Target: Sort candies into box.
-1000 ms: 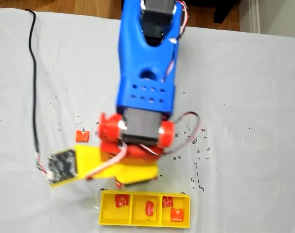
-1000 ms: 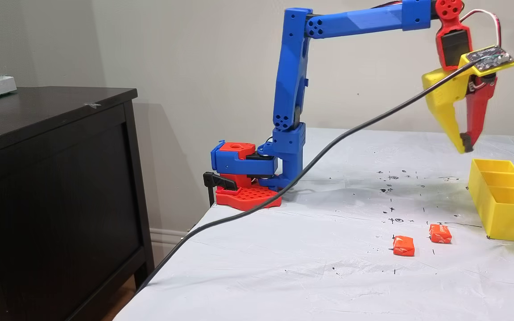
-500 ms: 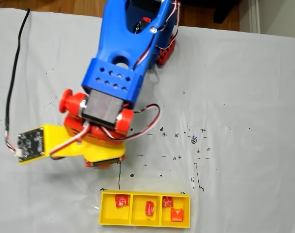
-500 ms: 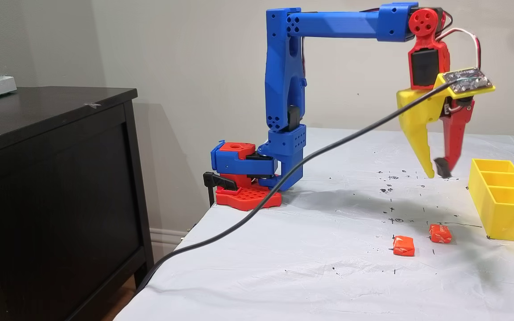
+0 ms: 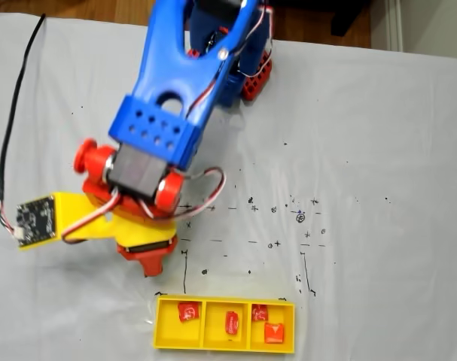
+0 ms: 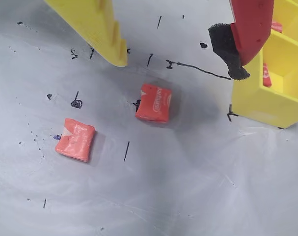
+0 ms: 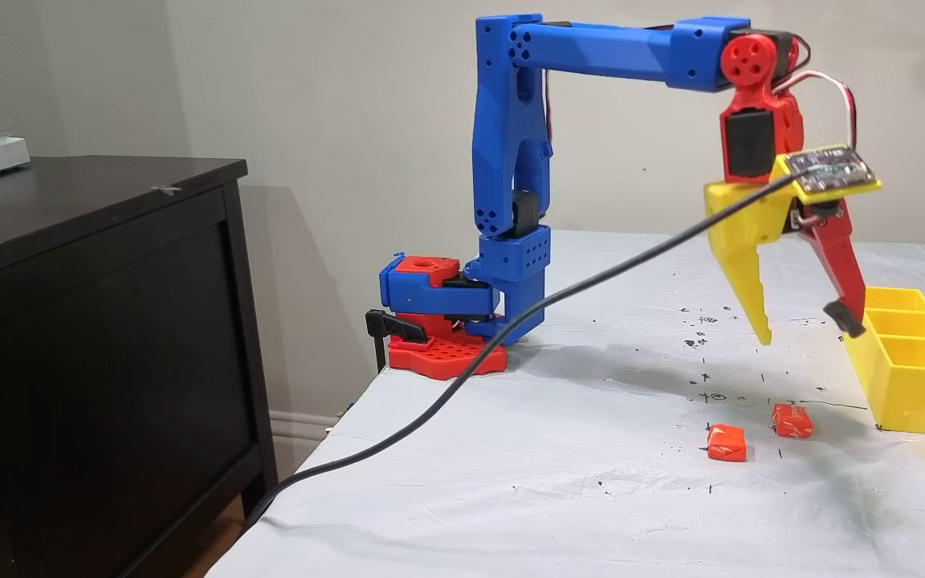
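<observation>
Fingers (image 7: 804,329) wide apart, holding nothing, hanging in the air above the counter (image 7: 591,482). Yellow finger (image 6: 97,29) on one side, red finger (image 6: 249,29) with a black pad on the other.

Two orange-red candies down on the counter, not yet in the box. Near candy (image 6: 154,103) under the gap between the fingers, a bit closer to the yellow one. Other candy (image 6: 75,139) farther off, well apart from the first.

Yellow box (image 5: 224,344) right beside the red finger in the wrist view. Four candies already inside: one in the left part, one in the middle, two in the right part, as seen from above.

Things to watch for, probably:
- Red finger very close to the box wall. Going straight down could bump the box and push it away.
- Near candy not quite in the middle of the gap. Closing too soon could flick it sideways.
- Small, smooth wrapper. Could slip out with a weak pinch.
</observation>
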Controlling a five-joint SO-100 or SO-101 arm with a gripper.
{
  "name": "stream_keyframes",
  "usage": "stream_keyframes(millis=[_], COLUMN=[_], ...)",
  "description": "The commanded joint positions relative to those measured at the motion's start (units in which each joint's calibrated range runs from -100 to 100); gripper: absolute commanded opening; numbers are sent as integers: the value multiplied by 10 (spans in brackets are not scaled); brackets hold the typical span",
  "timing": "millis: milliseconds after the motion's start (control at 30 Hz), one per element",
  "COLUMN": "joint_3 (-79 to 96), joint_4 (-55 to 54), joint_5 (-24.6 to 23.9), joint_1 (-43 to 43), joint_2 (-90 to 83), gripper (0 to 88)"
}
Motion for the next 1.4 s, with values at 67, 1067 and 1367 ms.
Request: stream_keyframes(millis=[67,1067,1367], joint_3=[-44,-99,-46], joint_4=[-6,5,-42], joint_5=[1,7,9], joint_1=[6,9,1], joint_2=[26,153,155], gripper=[295,306,284])
